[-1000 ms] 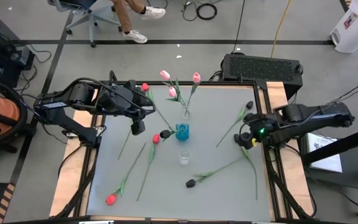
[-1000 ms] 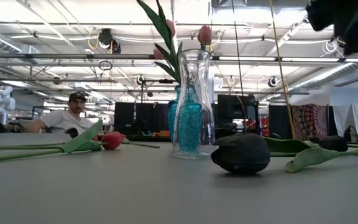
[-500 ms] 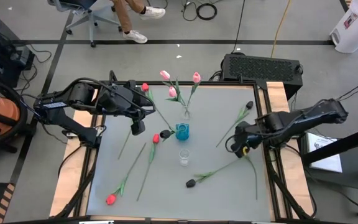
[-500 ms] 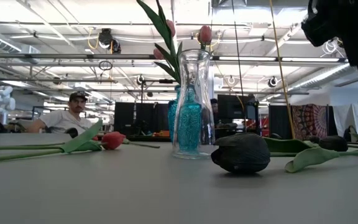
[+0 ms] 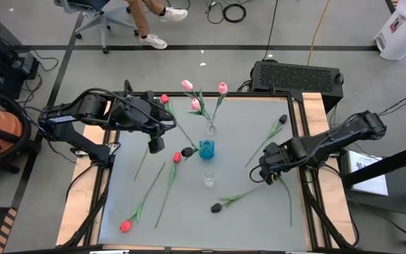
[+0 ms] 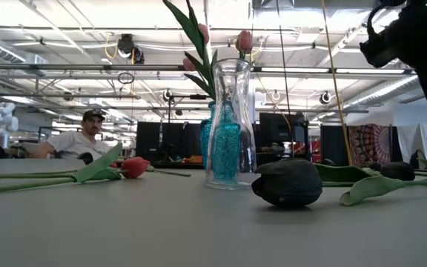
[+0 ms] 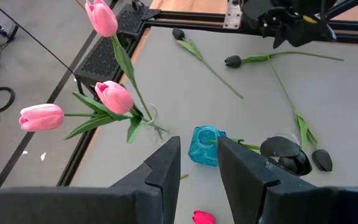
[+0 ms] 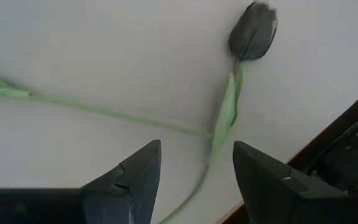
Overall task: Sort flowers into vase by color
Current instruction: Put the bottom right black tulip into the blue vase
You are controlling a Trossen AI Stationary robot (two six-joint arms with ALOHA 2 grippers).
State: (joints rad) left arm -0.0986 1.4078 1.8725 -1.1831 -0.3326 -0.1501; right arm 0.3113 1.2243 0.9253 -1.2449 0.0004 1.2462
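Observation:
Three pink flowers (image 5: 196,104) stand in a clear vase (image 5: 211,129) at the far middle. A black flower (image 5: 187,152) leans out of the blue vase (image 5: 206,149). Red flowers (image 5: 177,156) lie on the table's left half and black ones (image 5: 283,120) on its right half. My right gripper (image 5: 268,171) points down, open, above a lying black flower (image 8: 253,37). Its fingers stand on either side of the stem (image 8: 225,118), clear of it. My left gripper (image 7: 197,155) hangs open and empty above the table, left of the blue vase (image 7: 205,144).
A second, flowerless clear vase (image 5: 208,178) stands just nearer than the blue one. Another black flower (image 5: 217,207) lies near the front, its stem (image 8: 104,109) crossing under my right gripper. A red flower (image 5: 125,226) lies front left. A person (image 6: 80,141) sits beyond the table.
My right gripper has come down and moved toward the table's left and near edge, tipping until it points straight down over the black flower's stem. The flowers and vases have stayed where they were.

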